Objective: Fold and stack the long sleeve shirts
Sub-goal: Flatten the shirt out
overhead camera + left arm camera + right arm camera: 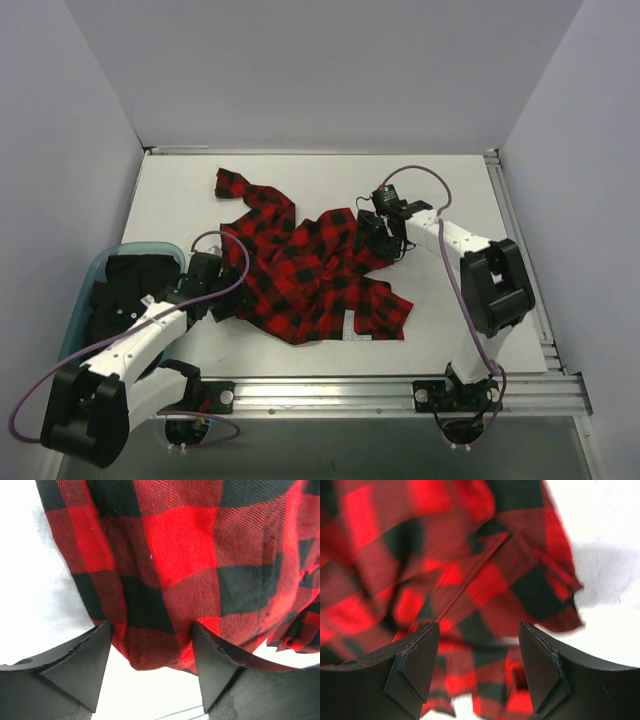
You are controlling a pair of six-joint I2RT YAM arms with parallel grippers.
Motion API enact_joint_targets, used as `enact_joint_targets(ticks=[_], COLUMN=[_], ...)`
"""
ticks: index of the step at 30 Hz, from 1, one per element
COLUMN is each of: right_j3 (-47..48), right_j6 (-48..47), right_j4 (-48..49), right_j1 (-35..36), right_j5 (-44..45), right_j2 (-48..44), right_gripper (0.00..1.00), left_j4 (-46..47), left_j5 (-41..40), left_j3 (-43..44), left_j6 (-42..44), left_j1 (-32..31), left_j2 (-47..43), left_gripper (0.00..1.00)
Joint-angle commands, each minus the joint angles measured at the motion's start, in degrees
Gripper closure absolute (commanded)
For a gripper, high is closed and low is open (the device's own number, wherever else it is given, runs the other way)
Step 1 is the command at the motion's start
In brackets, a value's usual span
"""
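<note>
One red-and-black check flannel shirt (pixel 310 270) lies crumpled in the middle of the white table, a sleeve (pixel 245 195) trailing to the far left and a white patch (pixel 352 331) near its front hem. My left gripper (pixel 226 296) is open at the shirt's left edge; in the left wrist view a rounded fold of the shirt (pixel 165 580) sits between the spread fingertips (pixel 87 660). My right gripper (pixel 376 236) is open over the shirt's right side; the right wrist view shows bunched cloth (pixel 470 575) beneath the spread fingers (pixel 417 662), blurred.
A teal bin (pixel 88 282) holding dark clothes stands at the left table edge, beside my left arm. Grey walls close in the table on three sides. A metal rail (pixel 330 392) runs along the front edge. Bare white table (pixel 450 180) shows round the shirt.
</note>
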Motion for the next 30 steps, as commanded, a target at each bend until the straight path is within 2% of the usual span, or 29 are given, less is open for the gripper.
enact_joint_targets(ticks=[1,5,6,7,10,13,14,15,19,25,29,30], right_j3=[2.15,0.41,-0.3,-1.0,-3.12,-3.03,-2.77,-2.51,-1.72,-1.18,-3.55,-3.99], right_j6=[2.72,2.46,2.28,2.1,1.75,0.96,0.79,0.7,0.08,0.6,0.0,-0.35], right_j4=[2.92,3.62,3.89,4.41,4.94,4.94,4.94,4.94,4.77,3.45,3.27,3.27], right_j1=[-0.85,-2.16,-2.86,-3.91,-9.71,-15.16,-16.39,-18.23,-20.88,-23.78,-24.05,-23.79], right_j5=[2.69,3.3,3.65,3.66,4.01,4.27,4.36,4.36,5.15,6.73,7.79,6.83], right_j2=[4.17,6.91,7.08,7.26,7.35,7.52,7.52,7.26,5.86,2.7,-3.18,-5.98], right_gripper=[0.36,0.4,0.42,0.47,0.55,0.62,0.64,0.7,0.75,0.75,0.71,0.68], left_j4=[5.23,8.05,8.4,8.76,8.76,8.23,7.8,7.18,1.14,-4.33,-6.35,-7.75], left_j5=[-1.68,-4.32,-4.59,-4.85,-5.29,-5.03,-4.85,-4.77,-4.15,-5.65,-0.82,0.15], left_j3=[-1.15,-3.7,-3.88,-4.15,-4.06,-2.75,-2.13,-0.74,2.96,3.94,4.72,5.16], left_j6=[-1.56,-4.2,-4.29,-4.47,-4.73,-4.29,-3.94,-3.59,0.26,2.56,4.32,5.02], left_j1=[-0.22,-0.13,-0.13,-0.04,0.57,1.01,1.01,1.1,1.36,1.89,2.07,2.07], left_j2=[3.08,4.66,5.19,6.06,7.56,8.01,7.92,7.92,5.3,-0.87,0.62,0.62], left_gripper=[0.3,0.45,0.56,0.61,0.78,0.88,0.89,0.89,0.89,0.89,0.89,0.89])
